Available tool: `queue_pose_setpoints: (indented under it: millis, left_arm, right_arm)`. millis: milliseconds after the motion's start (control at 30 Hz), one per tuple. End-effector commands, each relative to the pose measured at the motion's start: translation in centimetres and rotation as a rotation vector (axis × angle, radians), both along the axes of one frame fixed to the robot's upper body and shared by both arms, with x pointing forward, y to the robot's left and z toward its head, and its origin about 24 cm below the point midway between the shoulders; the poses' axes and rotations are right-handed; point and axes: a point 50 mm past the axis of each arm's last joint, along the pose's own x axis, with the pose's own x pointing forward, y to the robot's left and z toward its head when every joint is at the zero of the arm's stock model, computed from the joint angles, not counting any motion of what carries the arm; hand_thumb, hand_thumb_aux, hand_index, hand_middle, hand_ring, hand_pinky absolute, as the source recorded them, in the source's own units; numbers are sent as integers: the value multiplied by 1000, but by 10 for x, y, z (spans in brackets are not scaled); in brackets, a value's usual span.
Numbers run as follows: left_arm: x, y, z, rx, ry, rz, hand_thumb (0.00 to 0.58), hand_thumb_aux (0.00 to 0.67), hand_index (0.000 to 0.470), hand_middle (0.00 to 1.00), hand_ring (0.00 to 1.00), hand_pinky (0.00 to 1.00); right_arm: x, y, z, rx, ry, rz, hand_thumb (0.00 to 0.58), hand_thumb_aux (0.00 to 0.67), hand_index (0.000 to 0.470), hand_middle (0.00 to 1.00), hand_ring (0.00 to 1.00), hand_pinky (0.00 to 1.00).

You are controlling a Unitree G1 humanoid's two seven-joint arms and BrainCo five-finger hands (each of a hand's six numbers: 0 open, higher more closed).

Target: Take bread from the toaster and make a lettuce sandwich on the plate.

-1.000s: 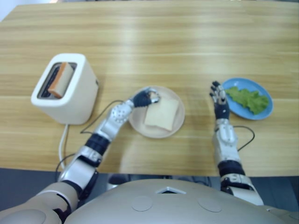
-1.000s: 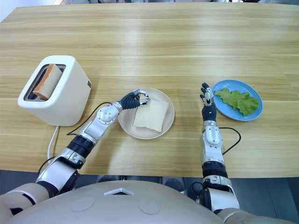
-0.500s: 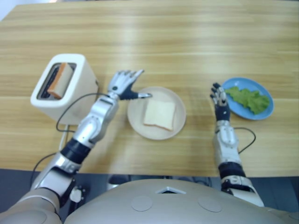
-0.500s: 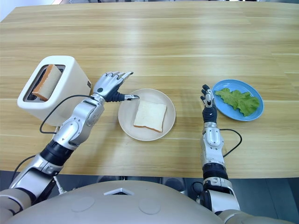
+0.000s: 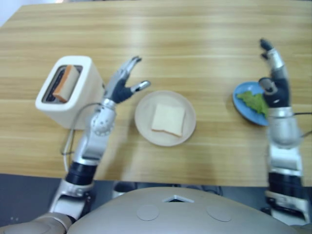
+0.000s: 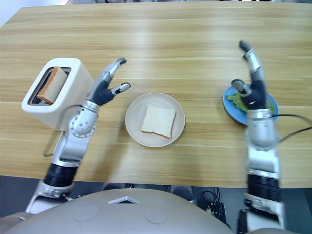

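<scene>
While left hand [image 6: 104, 88] and right hand [image 6: 254, 87] splay-fingered, empty: toast [image 6: 52, 84] in toaster [image 6: 44, 109], bread [image 6: 158, 121] on plate [image 6: 134, 109], lettuce [image 6: 237, 100] on dish [image 6: 233, 114].

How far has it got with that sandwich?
One bread slice lies on the plate, so the first step looks done. Nothing is in hand: left hand and right hand are both open and empty. Left to do: the second slice in the toaster and the lettuce on the blue dish.

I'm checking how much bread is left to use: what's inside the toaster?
One slice of bread stands tilted in the slot of the toaster, its top edge sticking out. Its lower part and the bottom of the slot are hidden by the toaster walls.
</scene>
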Motion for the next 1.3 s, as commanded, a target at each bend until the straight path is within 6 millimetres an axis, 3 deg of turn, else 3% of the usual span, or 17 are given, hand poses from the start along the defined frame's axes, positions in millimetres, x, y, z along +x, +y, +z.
queue_pose_setpoints:
  millis: [33,100,167,233,367,633,867,1233,1267,1300]
  left_arm:
    - [-5,-2,-28,-222,128,6,0,0,0,0,0,0]
    - [-9,-6,-40,-246,166,4,0,0,0,0,0,0]
    - [-12,-13,-50,-396,250,-26,0,0,0,0,0,0]
    - [-14,-19,-50,-464,267,-48,0,0,0,0,0,0]
    - [-15,-31,-44,-569,281,-101,0,0,0,0,0,0]
    - [-14,-32,-33,-663,274,-128,0,0,0,0,0,0]
    - [-14,-28,-32,-677,281,-123,0,0,0,0,0,0]
    - [-17,-27,-34,-668,287,-116,0,0,0,0,0,0]
    - [-17,-26,-34,-668,286,-114,0,0,0,0,0,0]
    - [-18,-26,-34,-667,286,-112,0,0,0,0,0,0]
  right_arm:
    - [5,-35,-3,-295,106,-240,0,0,0,0,0,0]
    - [8,-61,-6,-487,164,-363,0,0,0,0,0,0]
    - [12,-88,-13,-673,242,-484,0,0,0,0,0,0]
    - [14,-109,-20,-818,305,-575,0,0,0,0,0,0]
    - [20,-127,-45,-926,414,-601,0,0,0,0,0,0]
    - [33,-134,-81,-1003,577,-579,0,0,0,0,0,0]
    - [33,-127,-118,-1009,690,-537,0,0,0,0,0,0]
    - [29,-128,-131,-1011,759,-550,0,0,0,0,0,0]
    - [29,-128,-131,-1010,760,-551,223,145,99,0,0,0]
    - [29,-128,-131,-1008,761,-551,441,342,235,0,0,0]
